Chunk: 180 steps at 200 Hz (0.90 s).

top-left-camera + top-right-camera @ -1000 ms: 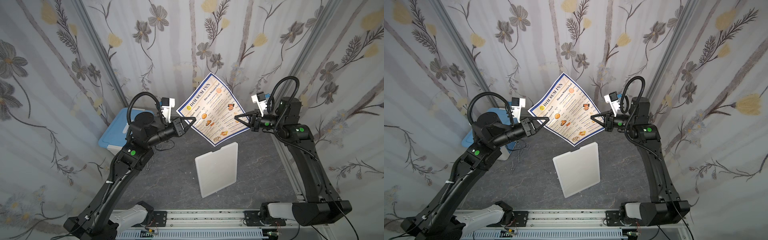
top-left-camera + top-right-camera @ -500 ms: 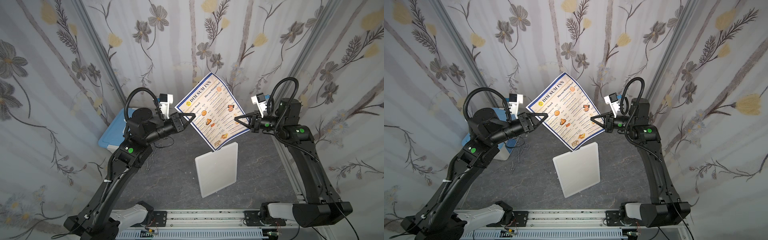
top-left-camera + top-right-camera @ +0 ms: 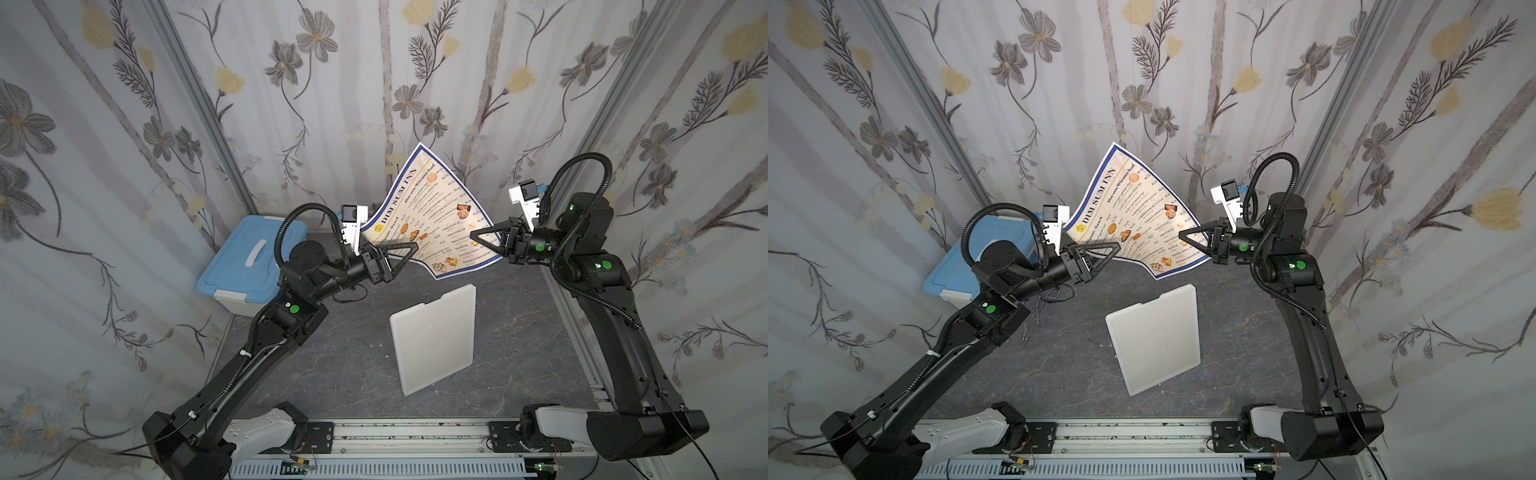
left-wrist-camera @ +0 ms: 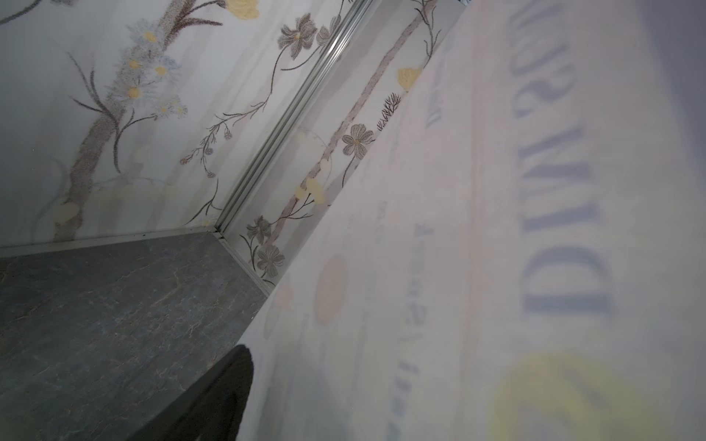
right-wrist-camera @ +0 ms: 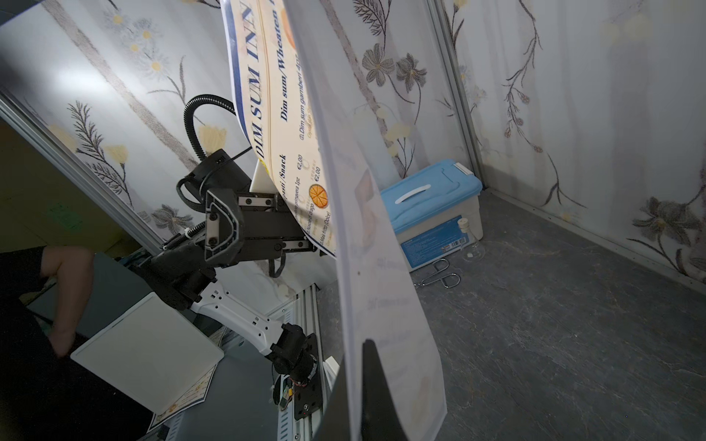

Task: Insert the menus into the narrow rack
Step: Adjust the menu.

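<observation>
The left pincer (image 3: 405, 254) has just sprung apart, freeing the menu (image 3: 436, 216); the right pincer (image 3: 478, 239) alone stays clamped on its three-o'clock edge. The narrow rack (image 3: 434, 336) stands at the sheet's six o'clock, insertion pending.
</observation>
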Each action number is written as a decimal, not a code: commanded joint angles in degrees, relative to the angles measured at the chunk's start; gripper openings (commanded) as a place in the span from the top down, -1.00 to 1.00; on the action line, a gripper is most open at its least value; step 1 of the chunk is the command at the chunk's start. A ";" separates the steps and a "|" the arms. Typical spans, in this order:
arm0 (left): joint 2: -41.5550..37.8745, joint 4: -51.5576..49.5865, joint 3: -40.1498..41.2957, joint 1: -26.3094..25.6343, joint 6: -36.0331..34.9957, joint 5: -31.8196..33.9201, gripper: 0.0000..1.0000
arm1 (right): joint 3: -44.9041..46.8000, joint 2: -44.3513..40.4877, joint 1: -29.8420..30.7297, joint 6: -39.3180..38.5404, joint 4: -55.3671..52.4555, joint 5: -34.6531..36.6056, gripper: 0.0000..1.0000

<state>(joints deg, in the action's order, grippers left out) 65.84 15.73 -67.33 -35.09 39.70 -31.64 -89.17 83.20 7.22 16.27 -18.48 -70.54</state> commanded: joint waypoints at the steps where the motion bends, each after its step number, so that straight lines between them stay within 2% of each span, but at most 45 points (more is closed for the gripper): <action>1: 1.78 12.09 -0.03 -1.03 -6.10 1.80 -0.84 | -0.35 -0.52 0.07 4.89 6.92 -3.05 0.99; 37: 1.28 15.46 -0.38 -0.61 -14.69 5.70 -0.88 | -0.59 -3.39 0.07 12.85 15.12 -3.61 0.99; 85: 0.95 22.24 -1.31 2.12 -13.61 2.23 -0.84 | -1.89 -7.58 0.16 24.27 24.96 0.47 0.99; 105: 3.12 29.49 -2.38 2.69 -10.29 2.13 -0.80 | -2.63 -8.34 0.33 27.37 27.27 1.39 0.99; 131: 10.14 37.69 -7.88 2.70 -3.46 -1.77 -0.77 | -2.66 -8.89 0.73 33.53 33.21 2.06 0.99; 152: 15.59 44.07 -12.48 2.69 1.68 -4.83 -0.88 | -3.50 -9.26 0.82 37.38 36.42 3.04 0.99; 168: 18.59 44.92 -15.54 2.51 4.07 -7.65 -1.00 | -3.89 -9.63 0.78 40.56 38.86 4.28 1.00; 180: 19.90 44.80 -18.35 2.36 4.42 -8.91 -1.00 | -4.30 -9.88 0.80 41.94 39.13 5.50 1.00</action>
<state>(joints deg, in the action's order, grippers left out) 83.55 53.47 -81.76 -32.42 39.33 -35.40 -92.64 73.63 7.92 51.68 15.20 -68.82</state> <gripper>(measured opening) 0.998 0.048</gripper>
